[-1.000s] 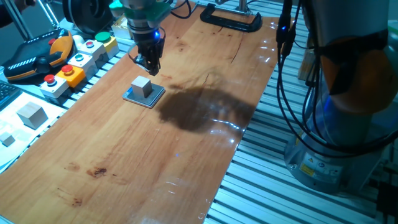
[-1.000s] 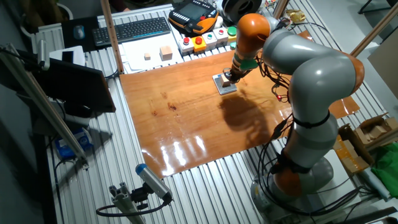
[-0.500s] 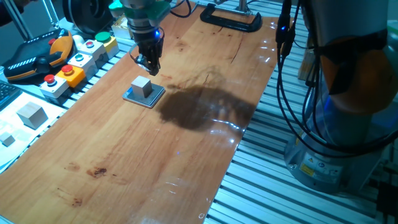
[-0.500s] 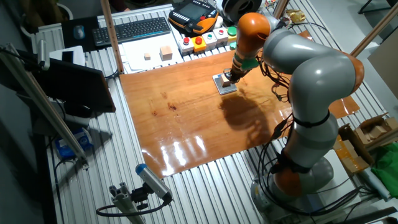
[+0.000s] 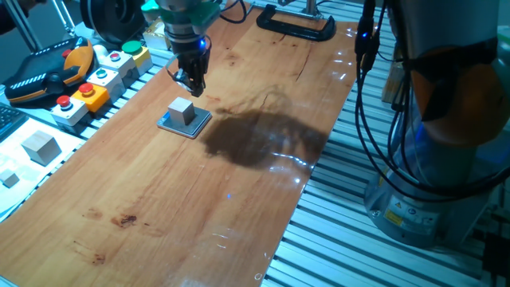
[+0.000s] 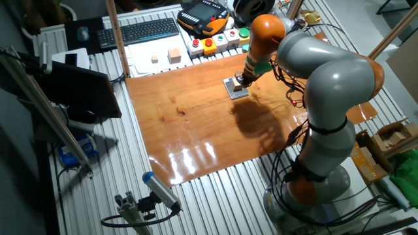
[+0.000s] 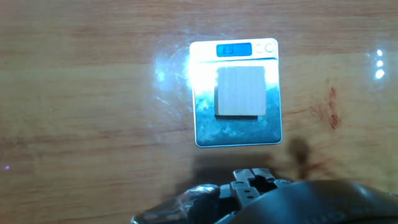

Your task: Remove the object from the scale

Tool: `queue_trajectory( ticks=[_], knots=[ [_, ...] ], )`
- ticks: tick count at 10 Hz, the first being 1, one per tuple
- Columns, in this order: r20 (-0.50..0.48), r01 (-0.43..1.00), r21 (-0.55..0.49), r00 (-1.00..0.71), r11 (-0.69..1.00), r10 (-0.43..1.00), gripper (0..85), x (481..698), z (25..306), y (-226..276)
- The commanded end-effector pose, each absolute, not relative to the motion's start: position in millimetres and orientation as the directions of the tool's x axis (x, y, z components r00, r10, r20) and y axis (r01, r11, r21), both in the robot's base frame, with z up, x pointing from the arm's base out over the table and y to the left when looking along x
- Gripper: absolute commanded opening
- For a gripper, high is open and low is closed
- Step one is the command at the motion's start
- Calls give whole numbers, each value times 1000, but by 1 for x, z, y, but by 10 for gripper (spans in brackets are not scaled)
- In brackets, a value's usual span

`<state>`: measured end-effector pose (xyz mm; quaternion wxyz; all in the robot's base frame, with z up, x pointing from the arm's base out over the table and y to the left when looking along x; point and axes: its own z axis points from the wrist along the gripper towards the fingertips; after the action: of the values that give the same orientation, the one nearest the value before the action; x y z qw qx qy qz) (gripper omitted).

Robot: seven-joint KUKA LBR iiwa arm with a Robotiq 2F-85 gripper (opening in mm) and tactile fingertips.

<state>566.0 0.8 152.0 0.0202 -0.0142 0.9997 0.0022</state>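
The object, a small pale grey-beige cube [image 5: 183, 110], sits on the scale [image 5: 199, 125], a thin square plate on the wooden table. In the hand view the cube [image 7: 239, 92] lies on the plate's upper half, and the scale [image 7: 236, 132] has a lit blue display at its top edge. My gripper [image 5: 191, 86] hangs above the table just behind the scale, apart from the cube, with its fingertips close together and empty. In the other fixed view the gripper [image 6: 240, 79] is right beside the cube [image 6: 233, 83]. In the hand view the gripper [image 7: 252, 180] shows only at the bottom edge.
A box of coloured push buttons [image 5: 96, 76] and an orange-black teach pendant [image 5: 48, 76] lie left of the table. A larger pale cube [image 5: 40, 146] and a tiny pale cube [image 5: 8, 178] sit off the table's left edge. A black clamp [image 5: 295, 24] is at the far end.
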Motion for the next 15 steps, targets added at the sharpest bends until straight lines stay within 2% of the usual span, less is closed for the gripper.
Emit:
queue_trajectory(
  ticks=[1, 6, 8, 10, 12, 14, 15],
  knots=[
    [-40, -31, 7, -999, 999, -31, 7, 570, 148, 0],
    [-38, -16, 44, -999, 999, -14, 13, 577, 144, 2],
    [-71, 1, 11, -997, 1000, 2, 260, 581, 147, 9],
    [-72, 18, 15, -997, 1000, 19, 457, 584, 149, 6],
    [-86, 30, 40, -996, 999, 33, 573, 587, 147, 4],
    [-101, 28, 28, -994, 999, 31, 740, 592, 143, 4],
    [-104, 25, 12, -994, 1000, 26, 760, 597, 137, 5]
  ],
)
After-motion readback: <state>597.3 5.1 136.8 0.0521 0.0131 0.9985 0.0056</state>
